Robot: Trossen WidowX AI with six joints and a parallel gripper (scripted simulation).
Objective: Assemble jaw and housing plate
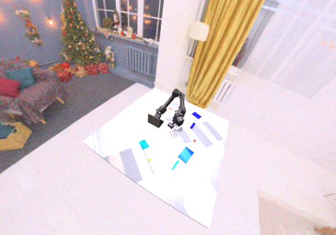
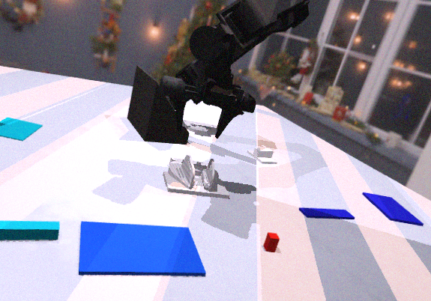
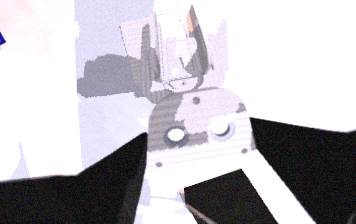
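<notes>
1. Gripping the pale housing plate (image 2: 202, 112) (image 3: 197, 112), the gripper (image 1: 175, 126) (image 2: 202, 136) (image 3: 195, 129) hangs above the bench (image 1: 117, 125) (image 2: 136, 210), nearer the top view's upper edge than its lower corner.
2. Its fingers stand wide, one at either side of the plate. Two round holes show in the plate's rounded end.
3. Below the gripper in the exterior view, a pale base plate (image 2: 199, 192) rests on the bench, well in from every edge. The housing plate is apart from it and not seated.
4. On the base, a broad jaw piece (image 2: 182, 174) and a narrower jaw piece (image 2: 209, 175) stand upright with space between their upper parts. I cannot tell whether the teeth mesh or whether both sit fully on their pins.
5. The black arm (image 1: 182, 100) (image 2: 214, 52) bends high near the top view's upper edge. A dark board (image 1: 155, 120) (image 2: 139, 108) stands towards the left edge from the gripper.
6. Towards the top view's right corner lie two dark-blue pieces, the larger (image 1: 196, 115) (image 2: 392, 210) nearer the upper edge than the smaller (image 1: 193, 125) (image 2: 327, 213).
7. A red block (image 1: 194, 140) (image 2: 271, 242) sits towards the right edge. A blue panel (image 1: 186, 155) (image 2: 139, 248) lies nearer the lower corner, with a cyan bar (image 1: 175, 165) (image 2: 16, 230) just beside it.
8. Towards the lower-left edge are a cyan square (image 1: 144, 144) (image 2: 12, 129) and a yellow piece (image 1: 149, 159).
</notes>
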